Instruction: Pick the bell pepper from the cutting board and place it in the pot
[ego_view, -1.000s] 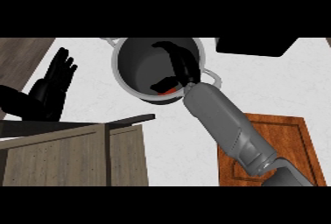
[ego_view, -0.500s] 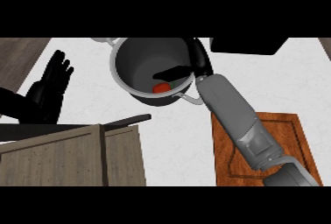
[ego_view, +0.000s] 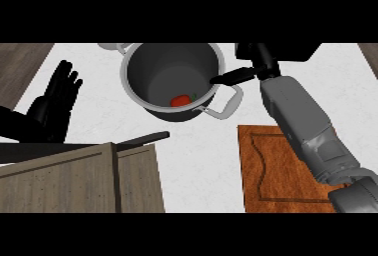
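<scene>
The red bell pepper (ego_view: 181, 100) lies inside the grey pot (ego_view: 159, 75), at the near side of its bottom. My right hand (ego_view: 255, 62) hovers just right of the pot's rim, above the pot's handle (ego_view: 229, 102), with its fingers relaxed and nothing in them. The wooden cutting board (ego_view: 269, 170) lies at the lower right, partly under my right forearm, with nothing showing on its visible part. My left hand (ego_view: 55, 100) rests open at the left, fingers up.
A wooden cabinet (ego_view: 81, 180) with a dark handle (ego_view: 144, 138) fills the lower left. A dark wood surface (ego_view: 18, 62) lies at the far left. A black object (ego_view: 295, 50) sits at the top right edge behind my right hand.
My right hand has come out of the pot and moved right, leaving the bell pepper lying in the pot. The view has shifted, so the pot shows further left. The left hand stays still.
</scene>
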